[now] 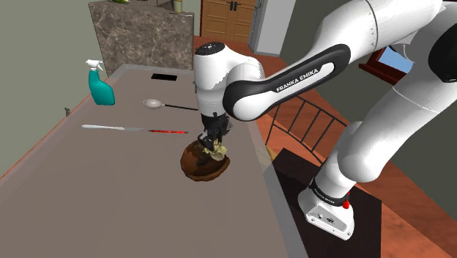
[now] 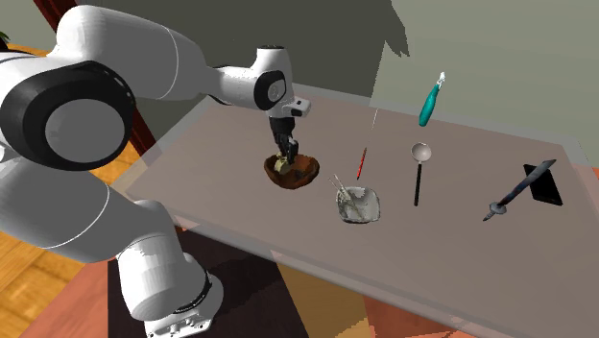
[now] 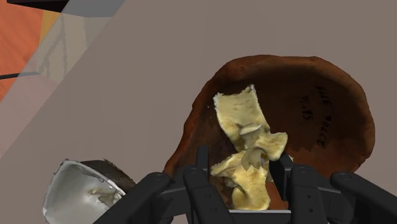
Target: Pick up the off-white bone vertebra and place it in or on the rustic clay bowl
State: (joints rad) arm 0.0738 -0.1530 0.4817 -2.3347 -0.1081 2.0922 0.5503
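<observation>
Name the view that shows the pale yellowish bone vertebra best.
The wrist view: the pale yellowish bone vertebra sits large, its knobbly shape plain, clasped by the black pincer over the rough brown bowl. In the shoulder view the vertebra is just a small pale lump under the pincer, likewise in the second exterior view.

The vertebra (image 3: 247,146) is pale yellowish bone, knobby, with a flat block at one end and stubby spurs. The hand (image 3: 240,168) clasps it over the hollow of the bowl (image 3: 331,89); whether it touches the bottom is unclear. The bowl, reddish-brown with an uneven rim, stands upright on the desk (image 1: 88,161).
</observation>
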